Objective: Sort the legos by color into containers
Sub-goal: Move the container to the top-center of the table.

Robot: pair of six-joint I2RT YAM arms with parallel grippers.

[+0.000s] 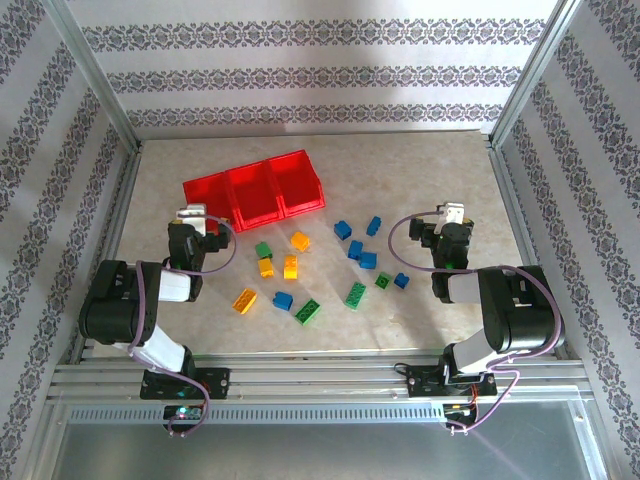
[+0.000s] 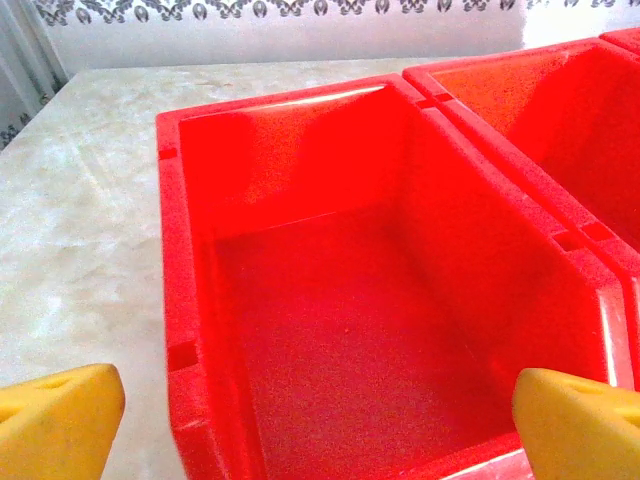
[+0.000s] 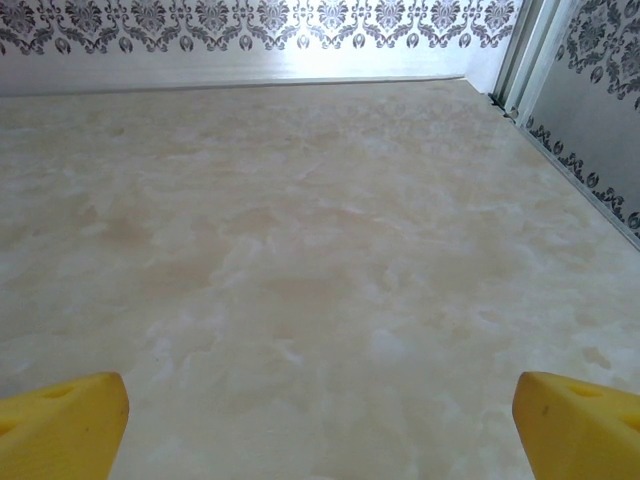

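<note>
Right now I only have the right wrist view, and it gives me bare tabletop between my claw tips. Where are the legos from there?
Observer: They're off to your left. The legos are scattered mid-table, and the nearest, a small blue brick, lies left of the right claw and back toward your base.
Operator: Anything sorted yet?
Observer: No. All three red containers at the far left are empty, and every brick is on the table.
</note>
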